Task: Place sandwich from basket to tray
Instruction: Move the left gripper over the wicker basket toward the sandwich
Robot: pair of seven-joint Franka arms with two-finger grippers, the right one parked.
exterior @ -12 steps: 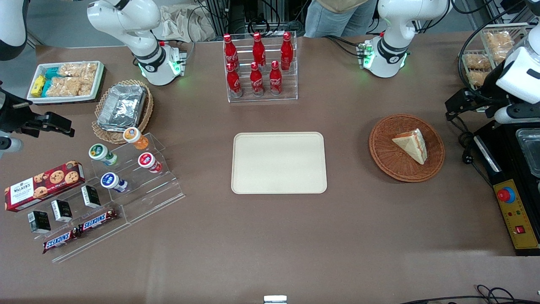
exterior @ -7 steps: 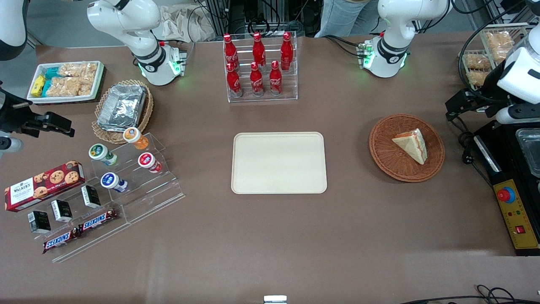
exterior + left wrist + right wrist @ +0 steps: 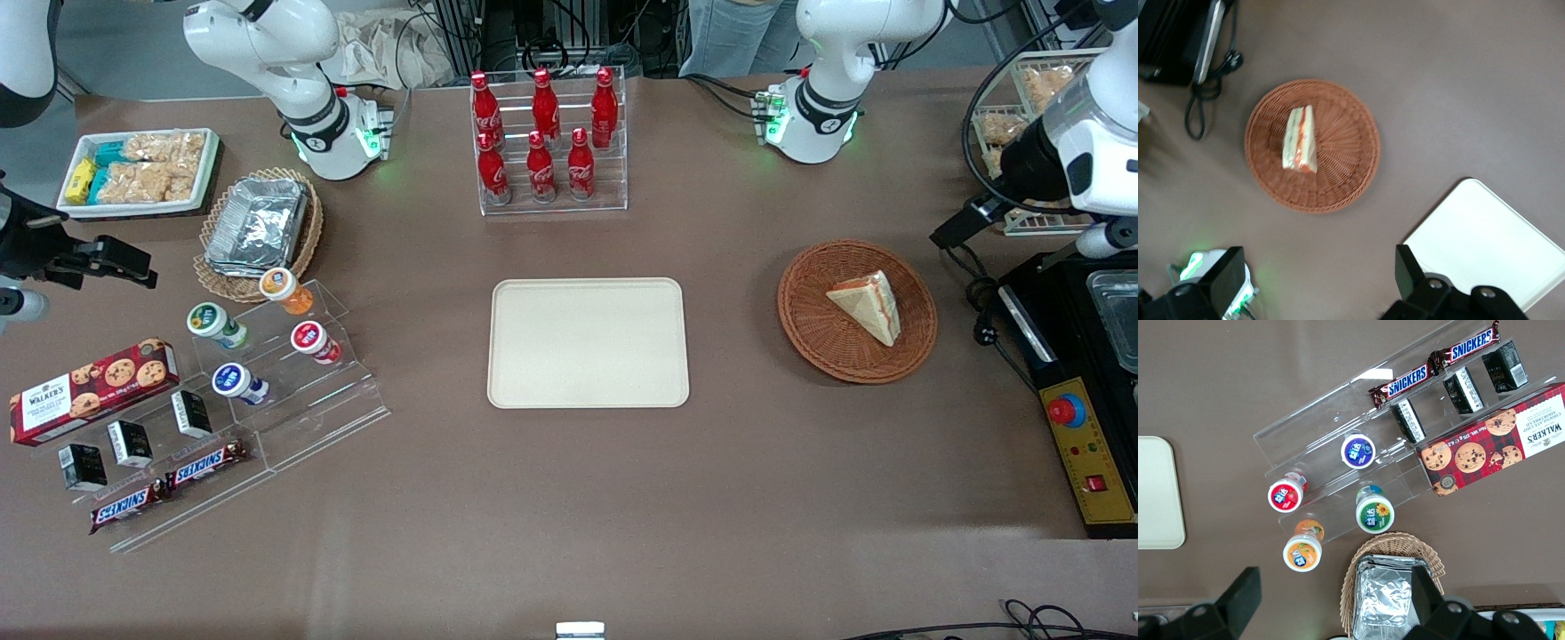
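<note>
Starting with the front view: I see the sandwich [image 3: 865, 306] lying in the basket [image 3: 813, 320], the tray [image 3: 588, 342] bare and well apart toward the table's middle. My gripper [image 3: 953, 233] hangs above the table near the basket's rim, nothing in it; I cannot tell its finger state there. Left wrist view: fingers [image 3: 1228, 280] spread wide, gripper [image 3: 1317, 273] high over the table between basket [image 3: 1351, 157] and tray [image 3: 1485, 247], sandwich [image 3: 1300, 139] untouched. Pick, carry and drop all remain.
</note>
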